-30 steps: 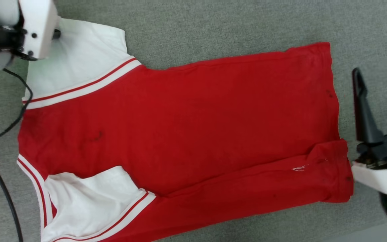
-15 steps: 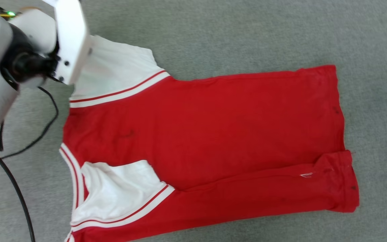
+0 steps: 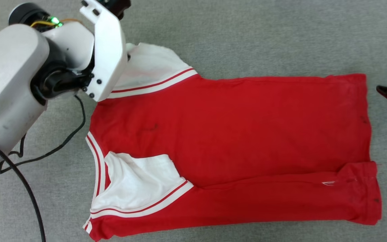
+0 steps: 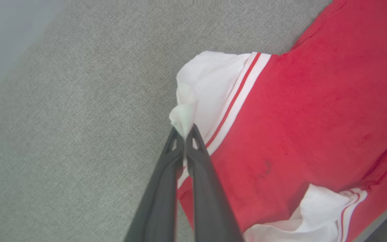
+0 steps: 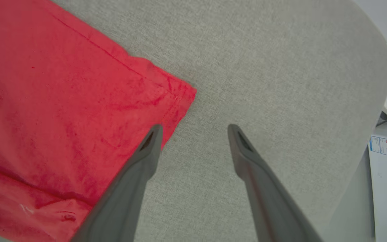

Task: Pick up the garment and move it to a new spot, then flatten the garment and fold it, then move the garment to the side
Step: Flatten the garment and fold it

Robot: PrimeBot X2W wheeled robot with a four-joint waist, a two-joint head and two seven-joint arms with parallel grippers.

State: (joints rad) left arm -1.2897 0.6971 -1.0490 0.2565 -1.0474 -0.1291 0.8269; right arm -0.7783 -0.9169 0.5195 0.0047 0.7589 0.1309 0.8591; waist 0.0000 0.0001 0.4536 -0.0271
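The left gripper (image 4: 184,130) is clamped tight on a pinch of white cloth at the edge of one short sleeve (image 4: 207,84) of the garment (image 3: 247,134), and the fabric bunches up just past its fingertips. Right beside that pinch, on the gripper's right in the left wrist view, runs the stripe trim (image 4: 237,97). Beyond it the red body spreads flat over the grey cloth surface (image 4: 79,101). Farther from this gripper the second white sleeve (image 3: 139,181) lies folded inward on top of the red, and a long strip of the body is folded over along that same side. At the hem end the right gripper (image 5: 195,131) is spread wide with nothing between its fingers. One finger (image 5: 146,148) lies over the hem corner and the other over bare grey; neither touches down. A black cable (image 3: 45,154) trails under the left arm (image 3: 8,84). A white labelled box (image 5: 386,174) sits past the surface's edge, far off to the right gripper's right.
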